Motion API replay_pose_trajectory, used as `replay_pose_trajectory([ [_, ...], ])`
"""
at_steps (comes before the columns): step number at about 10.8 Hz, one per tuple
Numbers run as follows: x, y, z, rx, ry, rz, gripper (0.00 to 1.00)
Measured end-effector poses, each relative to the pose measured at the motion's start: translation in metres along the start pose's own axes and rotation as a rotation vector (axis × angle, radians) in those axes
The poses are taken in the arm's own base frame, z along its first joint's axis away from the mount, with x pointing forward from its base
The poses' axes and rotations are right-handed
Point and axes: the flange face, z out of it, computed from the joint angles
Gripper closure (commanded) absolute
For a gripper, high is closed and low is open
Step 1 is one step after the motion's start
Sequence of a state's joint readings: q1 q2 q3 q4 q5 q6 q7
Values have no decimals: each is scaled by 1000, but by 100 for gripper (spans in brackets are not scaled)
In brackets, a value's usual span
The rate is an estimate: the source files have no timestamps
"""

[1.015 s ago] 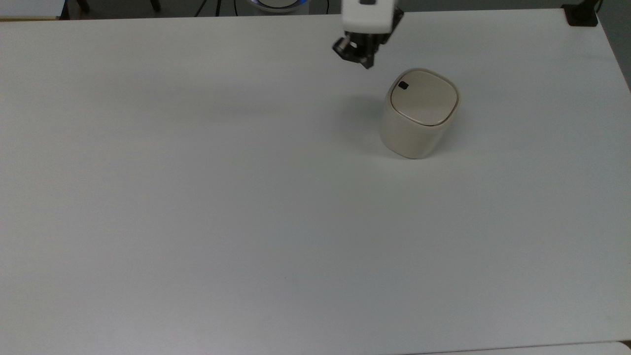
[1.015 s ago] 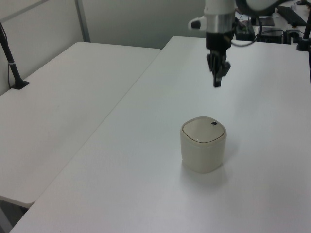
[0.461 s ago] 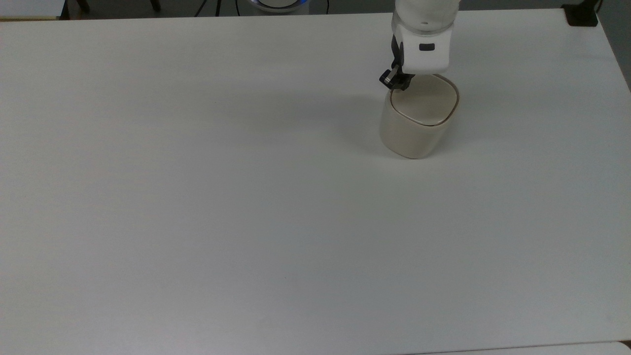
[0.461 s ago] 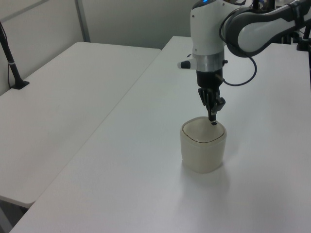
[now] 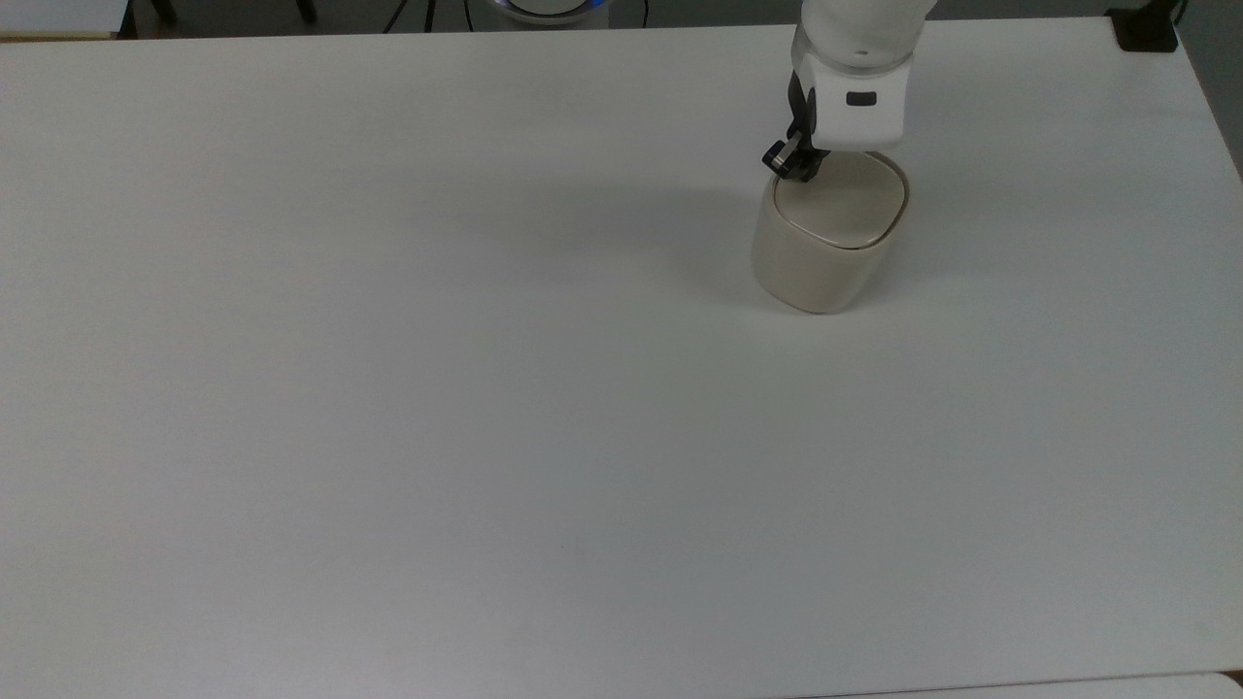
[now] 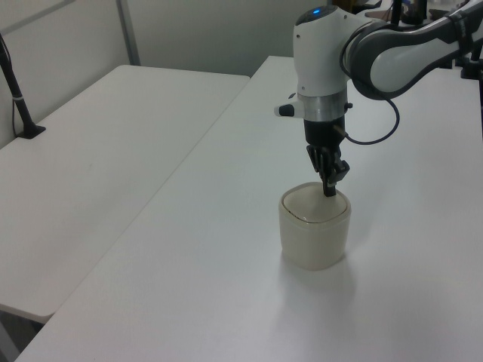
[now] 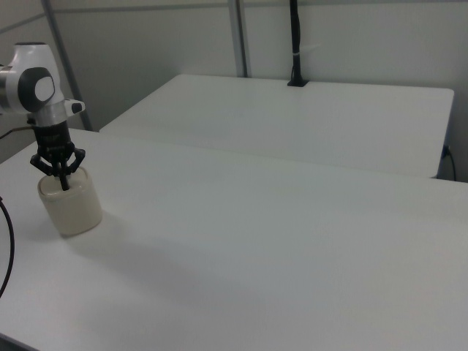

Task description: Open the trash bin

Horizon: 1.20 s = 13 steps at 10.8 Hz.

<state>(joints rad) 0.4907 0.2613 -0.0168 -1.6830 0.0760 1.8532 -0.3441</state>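
Our pincer (image 6: 330, 188), fingers pressed together, has dropped onto the lid corner at eleven o'clock of the trash bin (image 5: 825, 238), far right on the tabletop (image 5: 388, 388); lid stays flat, unopened.

Arm reaches in from the top view's upper edge, wrist vertical, gripper (image 5: 791, 167) pointing straight down with both fingers (image 6: 329, 183) pressed together at the tip.

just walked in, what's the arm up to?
The Panda arm has its gripper pointing straight down, fingers together, with the tip on the far corner of the trash bin lid, where it appears to be pressing. The lid lies flat and closed. The bin stands upright on the white table.
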Motion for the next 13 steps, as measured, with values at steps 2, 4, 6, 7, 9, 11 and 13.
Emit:
replay_pose_trajectory([
  [2, 1, -1, -2, -5, 3, 11, 100],
  [4, -7, 5, -23, -8, 20, 41, 84],
  [6, -45, 40, -67, -4, 32, 130, 11],
  [7, -71, 65, -90, -5, 47, 205, 0],
  [9, -126, 113, -126, -34, 53, 447, 0],
  [11, -159, 139, -141, -89, 47, 640, 0],
  [13, -179, 160, -142, -128, 30, 799, 0],
])
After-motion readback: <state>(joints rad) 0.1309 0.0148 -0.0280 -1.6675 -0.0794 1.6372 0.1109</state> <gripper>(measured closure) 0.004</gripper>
